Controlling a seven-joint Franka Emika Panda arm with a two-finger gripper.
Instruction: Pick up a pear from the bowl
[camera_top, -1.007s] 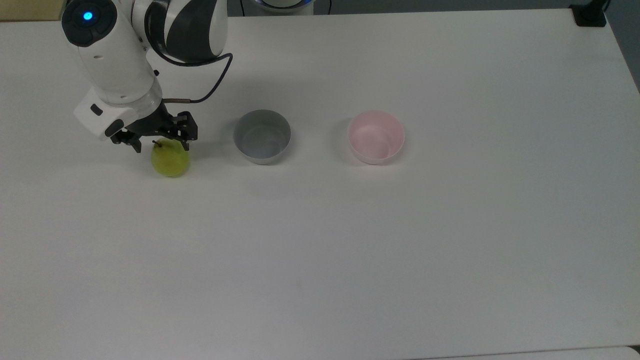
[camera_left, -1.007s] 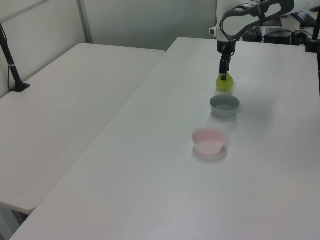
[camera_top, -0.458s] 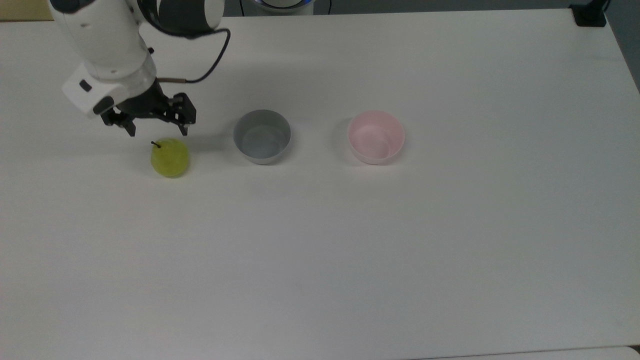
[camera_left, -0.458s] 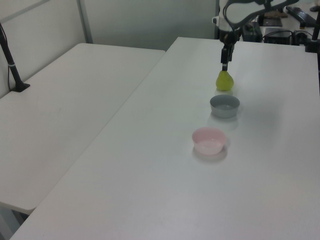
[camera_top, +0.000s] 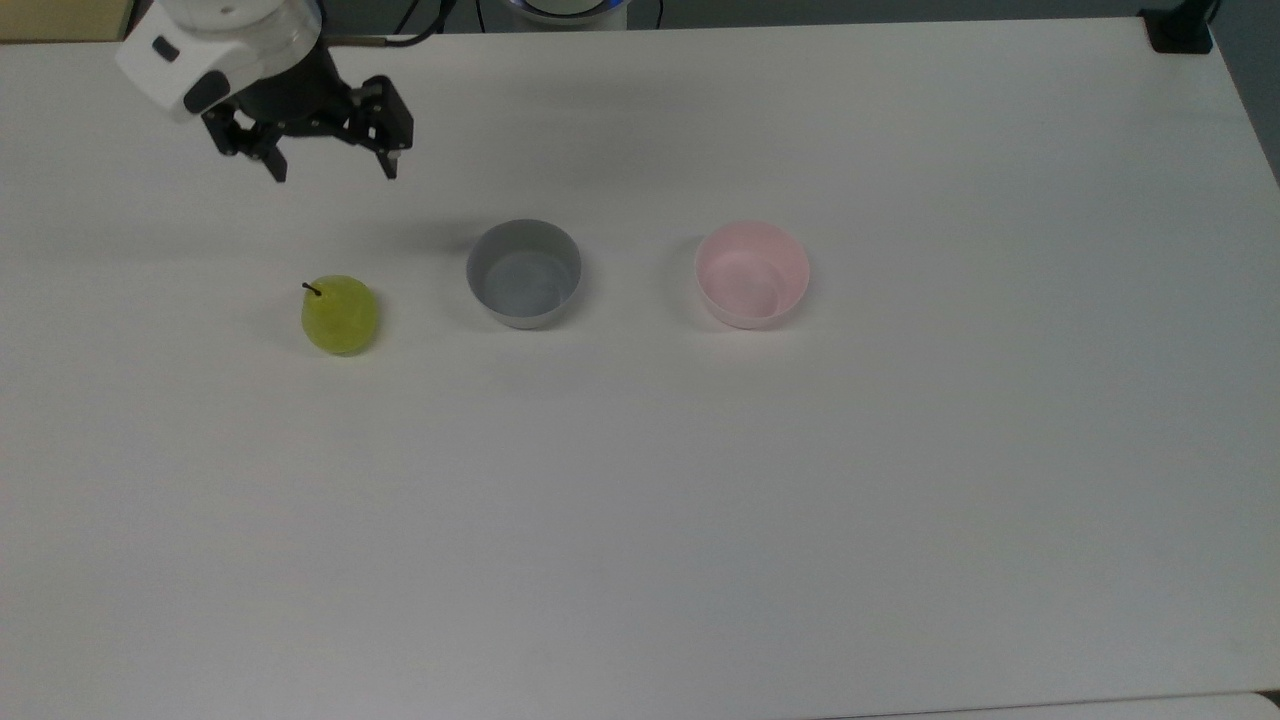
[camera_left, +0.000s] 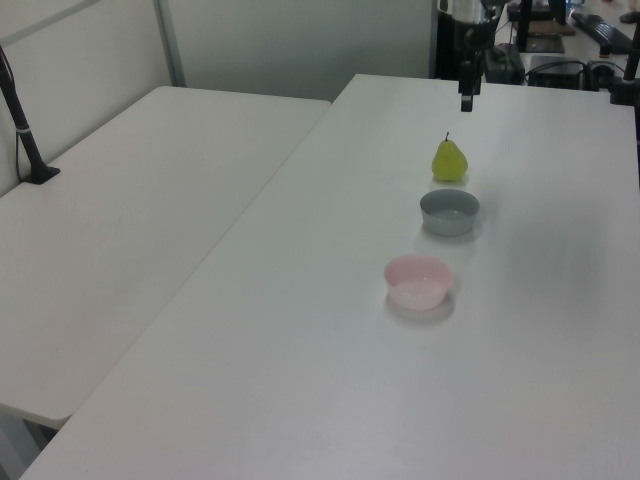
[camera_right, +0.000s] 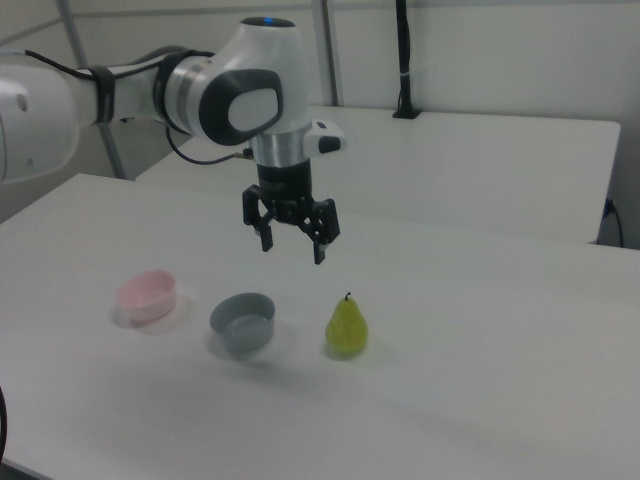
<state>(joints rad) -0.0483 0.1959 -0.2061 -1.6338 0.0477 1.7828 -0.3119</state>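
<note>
Pear stands bare at the top view's left; open gripper above could topple it descending.

Bare table surrounds the upright pear; grey bowl nearby.

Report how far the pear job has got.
Done: the small yellow-green pear stands upright on the white table, outside the empty pale pink bowl and the grey bowl. In hand: nothing; the gripper hangs above, jaws open. Left: apparently nothing.
</note>
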